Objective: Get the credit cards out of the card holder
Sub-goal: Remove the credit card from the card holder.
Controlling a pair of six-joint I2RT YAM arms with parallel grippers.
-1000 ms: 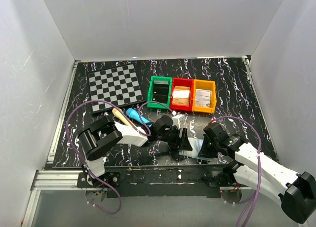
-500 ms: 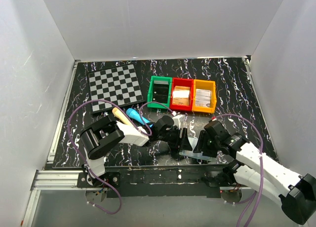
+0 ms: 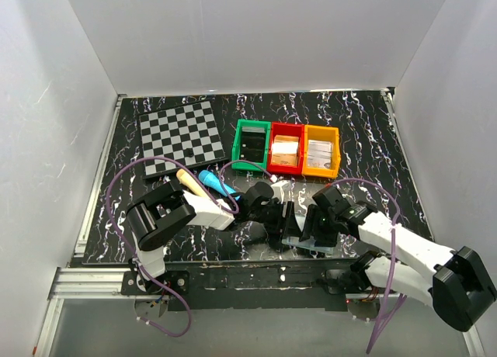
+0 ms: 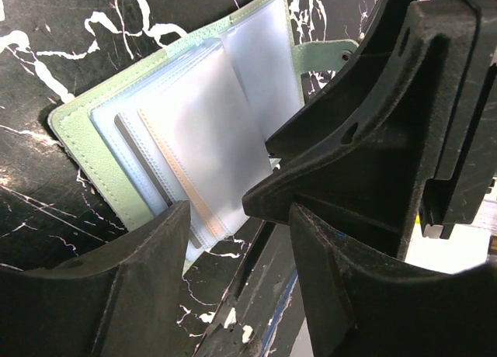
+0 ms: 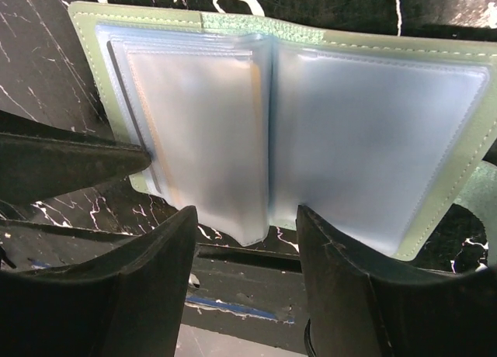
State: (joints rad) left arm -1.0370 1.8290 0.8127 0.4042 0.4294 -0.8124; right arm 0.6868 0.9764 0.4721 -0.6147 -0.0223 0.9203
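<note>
- The pale green bifold card holder (image 5: 373,140), with cloudy plastic sleeves (image 5: 202,132) inside, lies spread open on the black, white-veined desk (image 3: 373,132). It sits at the near edge, between your two arms.
- Your left hand (image 4: 239,217) has its fingers apart, with a corner of the holder between them.
- Your right hand (image 5: 247,217) is spread too, low over the holder. The sleeves' loose edge lies between its fingers and nothing is clamped.
- A thin brownish strip (image 4: 175,175) shows through the sleeves, but you cannot tell the credit cards apart.
- Farther back are a grey checkered board (image 3: 181,136) and green, red and orange bins (image 3: 286,149).
</note>
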